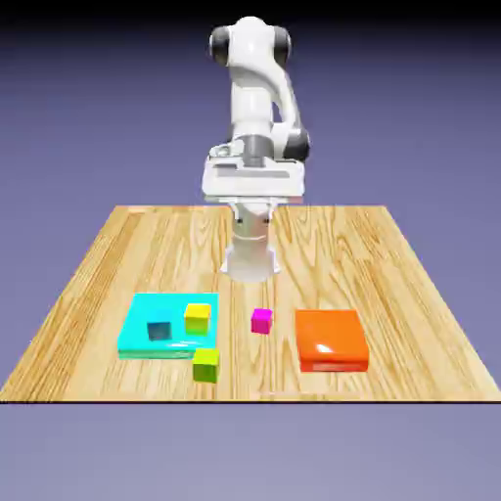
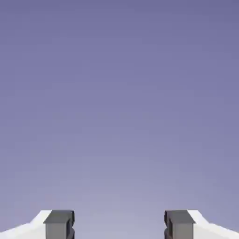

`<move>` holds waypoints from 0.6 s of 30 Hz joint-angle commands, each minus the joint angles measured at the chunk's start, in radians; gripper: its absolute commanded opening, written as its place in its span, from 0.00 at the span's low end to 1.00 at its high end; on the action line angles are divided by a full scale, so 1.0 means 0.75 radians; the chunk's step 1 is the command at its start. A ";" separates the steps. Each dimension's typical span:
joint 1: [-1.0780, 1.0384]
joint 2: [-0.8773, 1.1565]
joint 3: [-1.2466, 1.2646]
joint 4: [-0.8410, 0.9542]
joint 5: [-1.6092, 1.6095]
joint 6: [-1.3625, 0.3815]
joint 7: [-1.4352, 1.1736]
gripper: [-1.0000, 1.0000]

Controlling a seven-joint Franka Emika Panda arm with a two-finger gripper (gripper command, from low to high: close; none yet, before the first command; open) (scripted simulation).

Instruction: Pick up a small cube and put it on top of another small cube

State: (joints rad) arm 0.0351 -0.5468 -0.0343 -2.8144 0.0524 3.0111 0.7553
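The small cube [image 1: 261, 320], tiny and magenta-pink, sits alone on the wooden table [image 1: 117, 254] near its front middle. To the exterior view's left of it, the other small cube [image 1: 198, 317], lemon-yellow, stands on the right part of a flat cyan slab [image 1: 137, 338]. The arm's white hand [image 1: 252, 181] hangs high above the table's far side, well apart from both cubes. In the hand view my gripper [image 2: 119, 225] is open. Its two grey fingertips [image 2: 59, 224] stand wide apart, with only the blue-violet backdrop between them. Neither cube shows in that view.
A dark teal cube [image 1: 159, 331] also sits on the cyan slab. A lime-green cube [image 1: 205, 364] lies just in front of the slab's right corner. A flat orange block [image 1: 331, 339] rests to the exterior view's right of the magenta cube.
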 commanded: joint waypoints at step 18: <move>0.459 0.462 -0.682 -0.088 1.044 -0.515 0.285 0.50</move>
State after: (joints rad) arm 0.3794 -0.2002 -0.5458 -2.8800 0.8352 2.6251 0.9689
